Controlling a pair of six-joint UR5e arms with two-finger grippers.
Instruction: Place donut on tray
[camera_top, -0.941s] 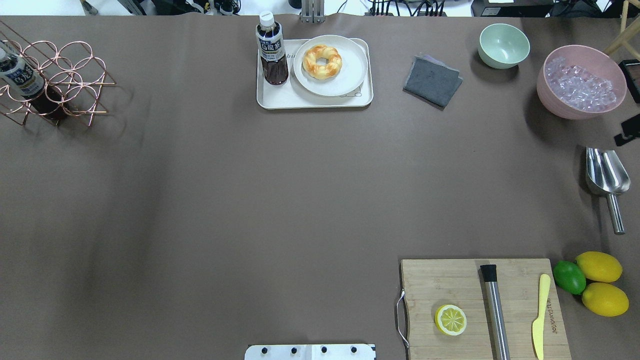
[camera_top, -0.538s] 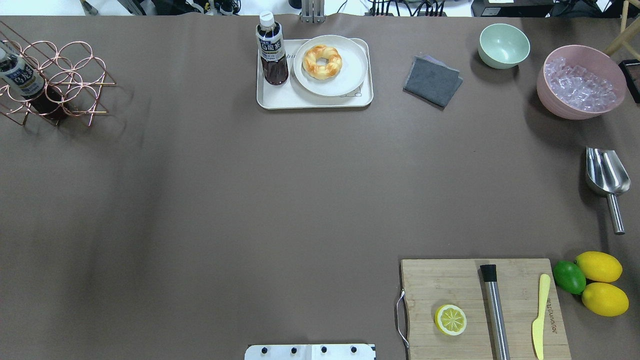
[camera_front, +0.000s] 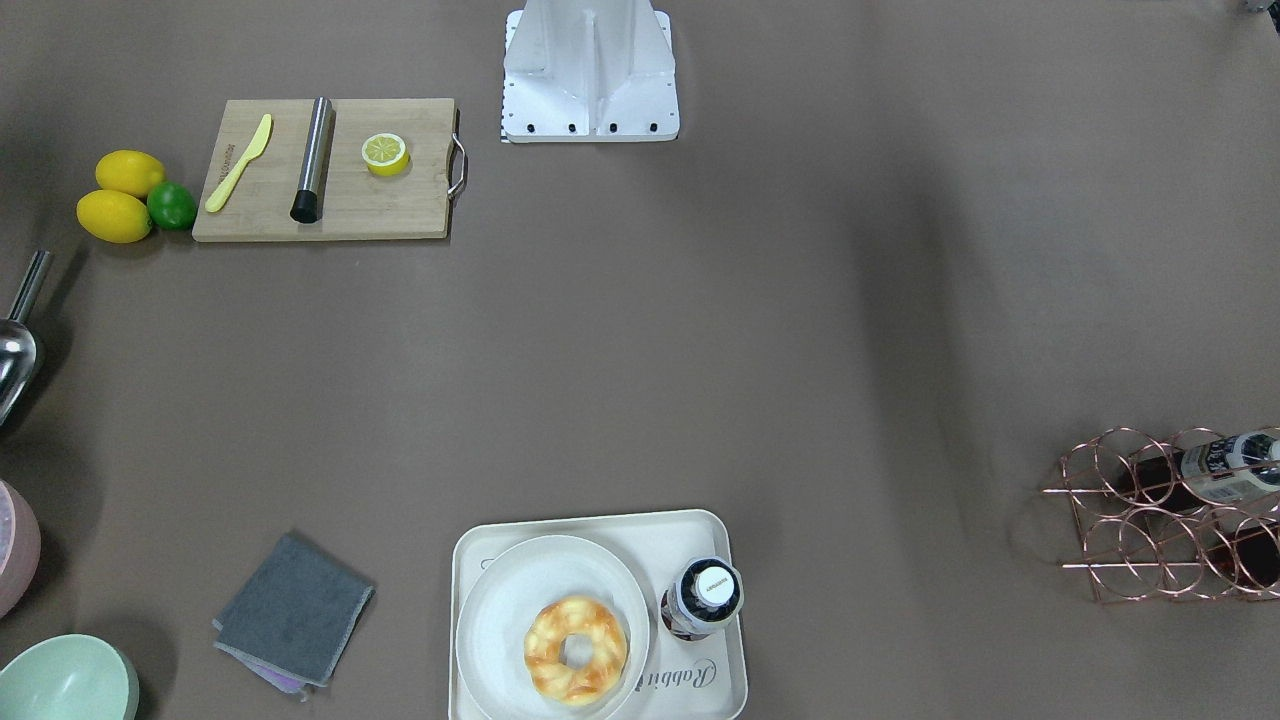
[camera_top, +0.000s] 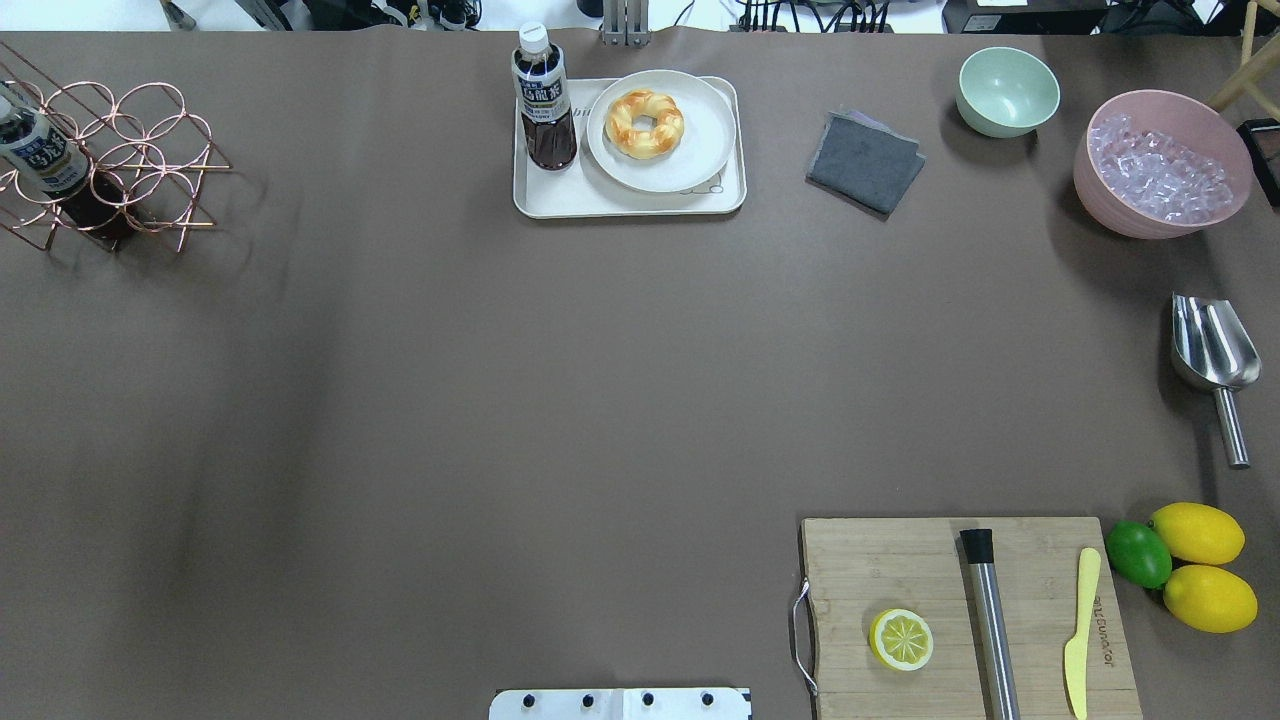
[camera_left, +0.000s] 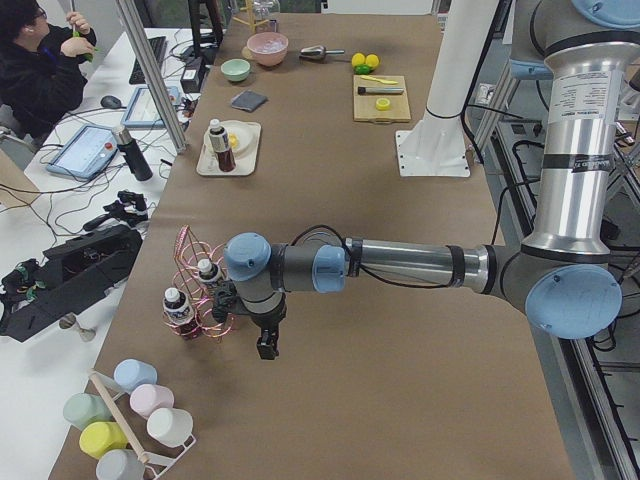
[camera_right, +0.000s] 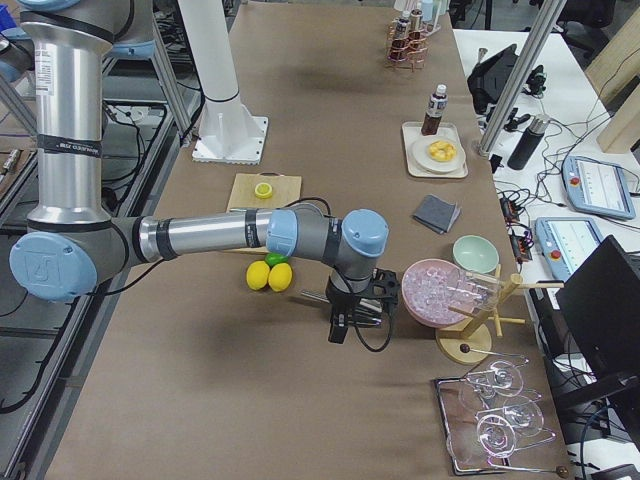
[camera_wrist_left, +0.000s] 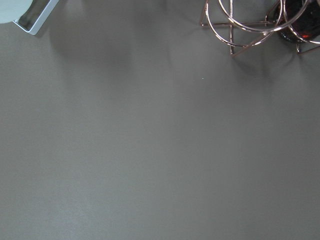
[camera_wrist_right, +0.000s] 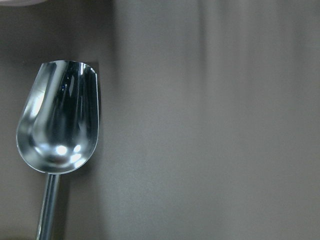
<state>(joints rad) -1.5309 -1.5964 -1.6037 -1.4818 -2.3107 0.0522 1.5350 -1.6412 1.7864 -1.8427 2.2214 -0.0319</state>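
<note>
The donut (camera_top: 645, 123) lies flat on a round plate (camera_top: 700, 155), and that plate sits inside the tray (camera_top: 560, 200), filling most of one end. A dark bottle (camera_top: 543, 100) stands upright at the tray's other end, just beside the plate's rim. I judge the job as good as done, since the donut is within the tray's rim, though it rests on the plate and not on the tray's own floor.

My left pincer (camera_left: 265, 346) hangs well away from the tray, out past its bottle end, close by a copper wire rack (camera_top: 120, 160). My right pincer (camera_right: 337, 329) hangs well away past the tray's plate end, above a steel scoop (camera_wrist_right: 57, 120) and near a pink bowl of ice (camera_top: 1160, 165). Both show only in the side views, so I cannot tell whether either is wide or narrow, and neither appears to carry anything.

The risks I see come from moving at all. If I swing my left arm toward the tray carelessly, it could catch the rack. If I go back in for the donut, the tall bottle so near the plate could be tipped by my wrist, and a push on the plate's edge could slide it against the bottle. A hard squeeze would likely dent the soft-looking pastry
</note>
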